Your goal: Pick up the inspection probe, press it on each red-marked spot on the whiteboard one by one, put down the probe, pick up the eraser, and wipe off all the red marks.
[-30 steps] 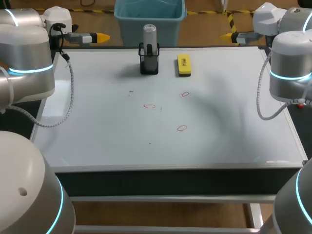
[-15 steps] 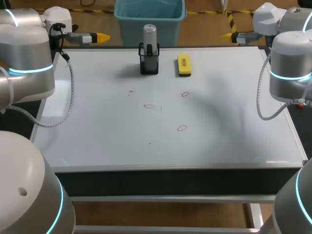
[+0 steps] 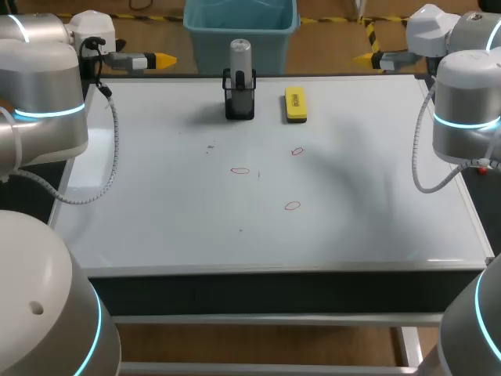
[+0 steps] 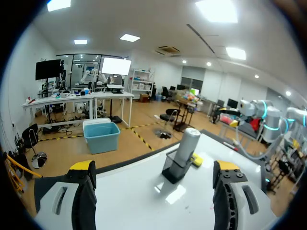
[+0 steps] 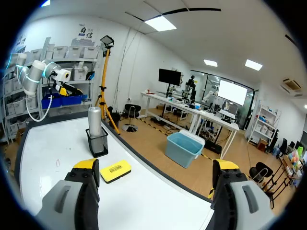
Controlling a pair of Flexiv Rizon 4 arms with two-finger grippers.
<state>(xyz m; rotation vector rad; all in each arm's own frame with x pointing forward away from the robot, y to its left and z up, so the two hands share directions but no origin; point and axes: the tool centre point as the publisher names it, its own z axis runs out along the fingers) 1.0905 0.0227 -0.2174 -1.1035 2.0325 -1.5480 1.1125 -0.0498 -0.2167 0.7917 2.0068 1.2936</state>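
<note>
The whiteboard (image 3: 352, 227) covers nearly the whole surface in front of you, glossy and flat, so expect anything pressed on it to skid if you come in at a slant.

Your left gripper (image 4: 153, 167) sits at the far left corner and your right gripper (image 5: 156, 165) at the far right corner, each with its fingers spread wide and nothing between them.

The black mesh holder (image 3: 239, 102) stands near the far edge, about mid-board. It looks light and is probably free-standing, so a sideways pull could tip or drag it.

The inspection probe (image 3: 239, 53) stands upright in that holder, its grey upper half clear of the rim. It looks like a stiff, smooth cylinder of moderate weight, likely slippery. Take it on the exposed barrel just above the rim, from two opposite sides, and lift straight up.

The yellow eraser (image 3: 295, 104) lies flat just beside the holder, on your right-arm side. It is low, light and probably soft underneath, so grip it across its narrow width.

Three small red marks (image 3: 240, 170) (image 3: 297, 151) (image 3: 292, 206) sit mid-board, well apart.
</note>
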